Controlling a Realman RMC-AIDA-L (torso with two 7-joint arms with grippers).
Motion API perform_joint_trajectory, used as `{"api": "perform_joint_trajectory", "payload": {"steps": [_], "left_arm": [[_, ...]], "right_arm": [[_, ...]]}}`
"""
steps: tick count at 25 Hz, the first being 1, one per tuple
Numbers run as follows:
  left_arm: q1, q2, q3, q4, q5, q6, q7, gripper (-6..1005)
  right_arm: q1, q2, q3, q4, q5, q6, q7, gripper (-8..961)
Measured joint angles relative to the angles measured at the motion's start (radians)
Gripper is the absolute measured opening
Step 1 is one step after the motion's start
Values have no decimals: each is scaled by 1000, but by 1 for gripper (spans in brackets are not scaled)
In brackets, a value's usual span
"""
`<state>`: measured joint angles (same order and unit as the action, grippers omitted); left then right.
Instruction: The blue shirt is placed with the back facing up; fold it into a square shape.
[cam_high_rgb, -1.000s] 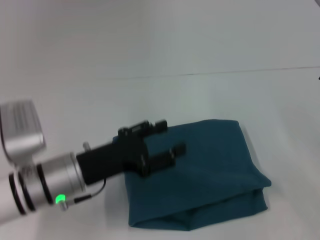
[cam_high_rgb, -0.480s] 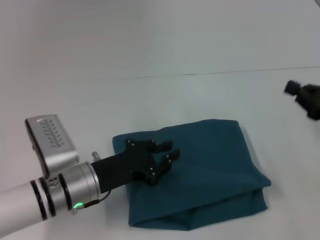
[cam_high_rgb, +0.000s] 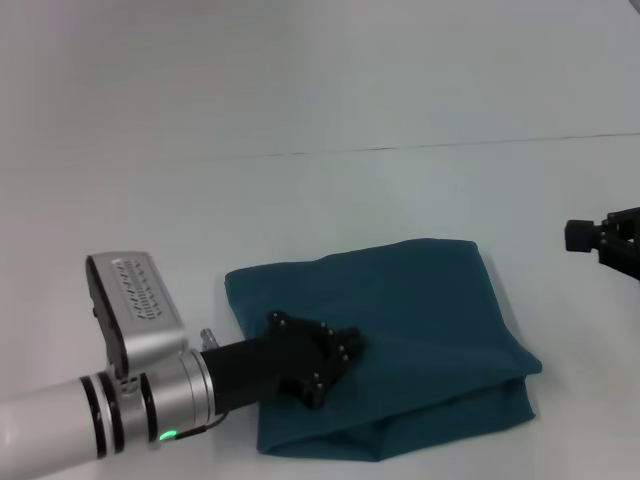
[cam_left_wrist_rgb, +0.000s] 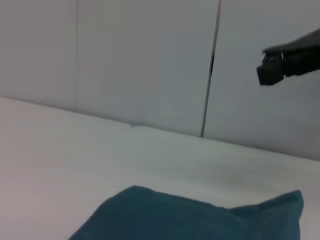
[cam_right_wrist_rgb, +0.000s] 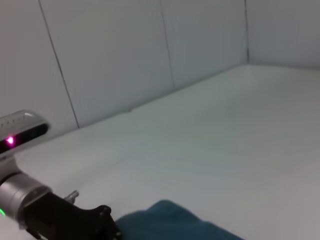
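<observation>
White table (cam_high_rgb: 330, 190), folded blue shirt (cam_high_rgb: 430, 320)

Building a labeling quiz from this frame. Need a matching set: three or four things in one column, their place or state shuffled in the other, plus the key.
Things:
1. blue shirt
2. left gripper
3. right gripper
4. table

Places or states:
A. at the right edge of the head view, off the fabric
B. white surface bearing everything
C. folded into a compact, roughly square bundle
D. over the near left part of the fabric

Pairs: 1-C, 2-D, 3-A, 4-B
</observation>
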<state>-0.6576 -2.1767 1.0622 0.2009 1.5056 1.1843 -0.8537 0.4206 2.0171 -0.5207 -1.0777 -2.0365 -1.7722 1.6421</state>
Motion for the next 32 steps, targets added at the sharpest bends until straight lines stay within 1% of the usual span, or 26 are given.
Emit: {"api": "perform_joint_trajectory", "payload": {"steps": [1, 4, 7, 13, 19, 21, 23, 26, 29, 31, 32], "left_arm": [[-3, 0, 4, -8, -1, -5, 2, 54], [-11, 0, 9, -30, 2, -17, 8, 54], [-10, 0, 22, -47, 7, -20, 14, 54], [4, 0, 95, -51, 13, -12, 9, 55], [14, 0, 105, -52, 18, -5, 8, 55], [30, 1, 89, -42, 15, 23, 8, 54], [60, 3, 55, -8, 11, 83, 8, 54], [110, 7, -9, 72, 9, 183, -18, 55], [154, 11, -53, 149, 15, 243, -107, 58], [179, 13, -68, 197, 17, 253, -202, 64], [193, 14, -74, 225, 18, 249, -265, 86]], "right_arm": [[1, 0, 0, -30, -13, -9, 19, -2], [1, 3, -1, -73, -31, -15, 42, -2], [4, 3, -3, -82, -37, -26, 45, -2], [39, -4, -7, -94, -114, -80, 71, -1], [66, -3, -8, -105, -169, -93, 84, -2], [67, -3, -9, -106, -167, -94, 85, -2], [67, -3, -8, -108, -164, -95, 85, -2], [67, -2, -8, -121, -163, -103, 85, -2], [67, 0, -9, -134, -163, -114, 86, -2], [68, 1, -9, -141, -163, -117, 88, -2], [69, 1, -8, -145, -163, -118, 89, -2]]}}
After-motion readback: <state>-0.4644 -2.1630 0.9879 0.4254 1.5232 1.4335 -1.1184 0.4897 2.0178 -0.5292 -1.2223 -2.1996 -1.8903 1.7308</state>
